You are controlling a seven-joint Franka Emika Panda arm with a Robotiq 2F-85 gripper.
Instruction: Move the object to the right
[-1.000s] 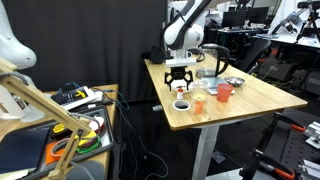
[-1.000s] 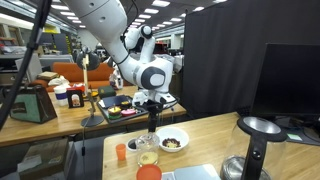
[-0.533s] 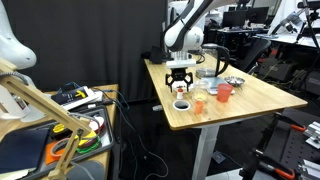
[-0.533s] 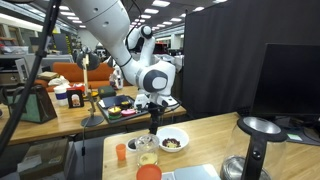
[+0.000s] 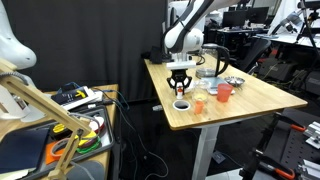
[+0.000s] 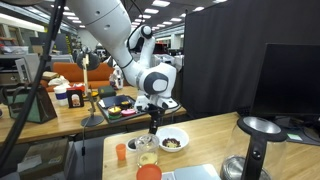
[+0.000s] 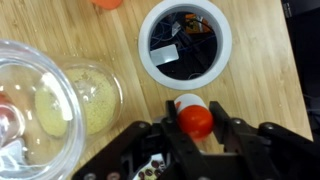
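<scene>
Wrist view: claw [image 7: 195, 112] closed on the object [image 7: 194, 116]. Both fingers press its flanks, so I read this as a grip and not a hover. The object is small, white with a red cap, and sits just beside the cable hole [image 7: 160, 62], apart from its rim.

Handling, my estimate: very light, rigid and rounded, with a smooth skin, so it could squirt out sideways under a hard pinch. It is best held across its widest part, low on the fingers, with modest force. Fragility unknown.

Beyond it: cables and a white item show through the hole. A clear glass bowl [image 7: 25, 75] holds something yellowish, and its wall blurs the inside. An orange item [image 7: 108, 3] is cut off by the frame edge.

Not resolved: whether the object rests on the surface [image 7: 265, 70] or is lifted clear. The claw's own body hides its underside.

In both exterior views the claw [image 5: 180, 82] [image 6: 153, 112] hangs over the cable hole's end of the cluster. The object can be picked out only in the first. The red cup [image 5: 224, 92] stands further along.
</scene>
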